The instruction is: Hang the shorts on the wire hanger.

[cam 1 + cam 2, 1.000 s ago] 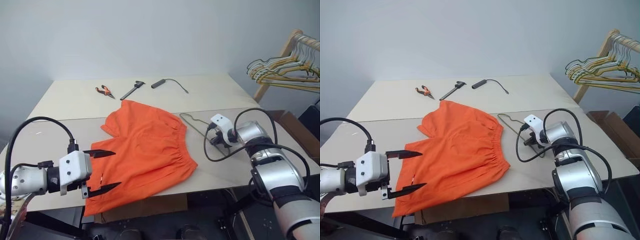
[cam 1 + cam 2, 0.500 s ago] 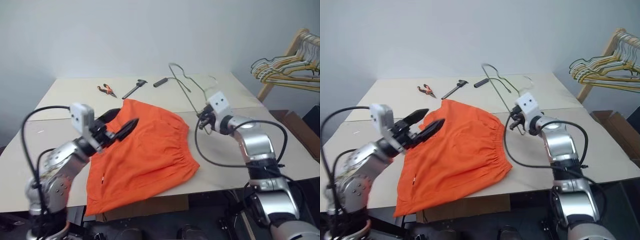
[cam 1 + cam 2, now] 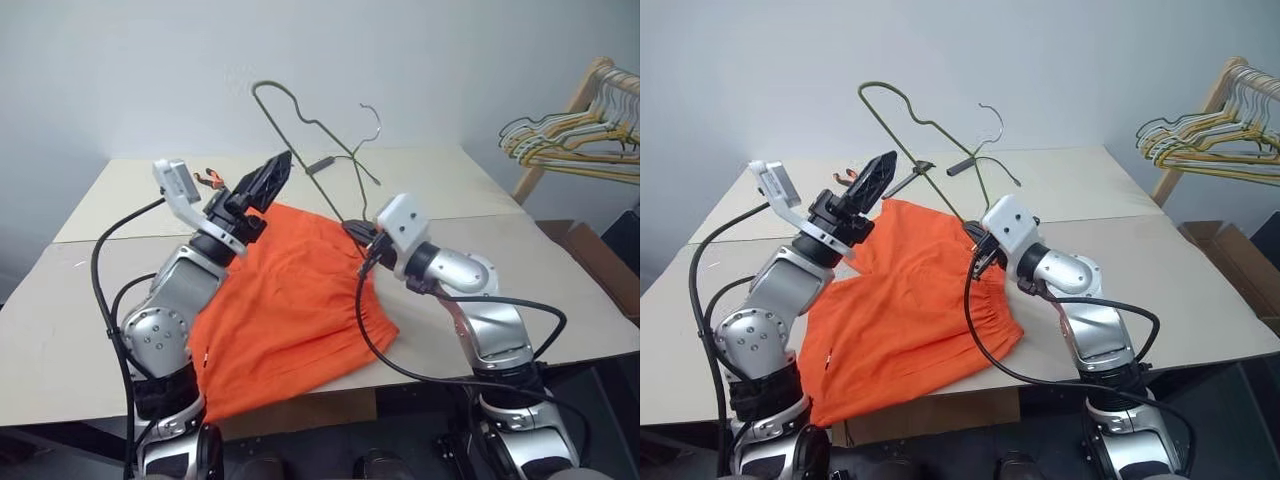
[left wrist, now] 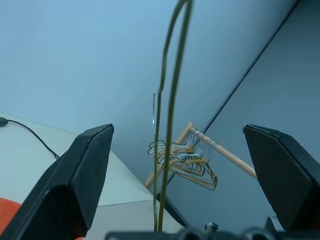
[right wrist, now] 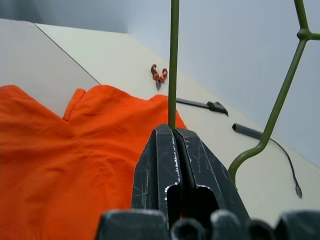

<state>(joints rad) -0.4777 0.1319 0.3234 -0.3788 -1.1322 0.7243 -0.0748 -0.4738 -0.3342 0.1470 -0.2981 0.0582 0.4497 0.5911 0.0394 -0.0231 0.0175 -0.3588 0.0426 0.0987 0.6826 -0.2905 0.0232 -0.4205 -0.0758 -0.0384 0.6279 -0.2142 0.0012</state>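
Right gripper (image 5: 173,131), jaws clamped on the lower bar of the wire hanger (image 3: 925,125), holding it raised above the table (image 3: 560,290) with one shoulder end uppermost. Left gripper (image 3: 872,183), fingers spread wide and holding nothing, lifted beside the hanger's frame, the wire passing between its fingers in the left wrist view. The orange shorts (image 3: 290,300) lie flat on the table beneath both arms, one leg hanging over the near edge

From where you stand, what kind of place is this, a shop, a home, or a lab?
Probably a lab or workroom: a bare table with pliers and a cable, orange shorts, a wooden rack of wire hangers, plain walls.
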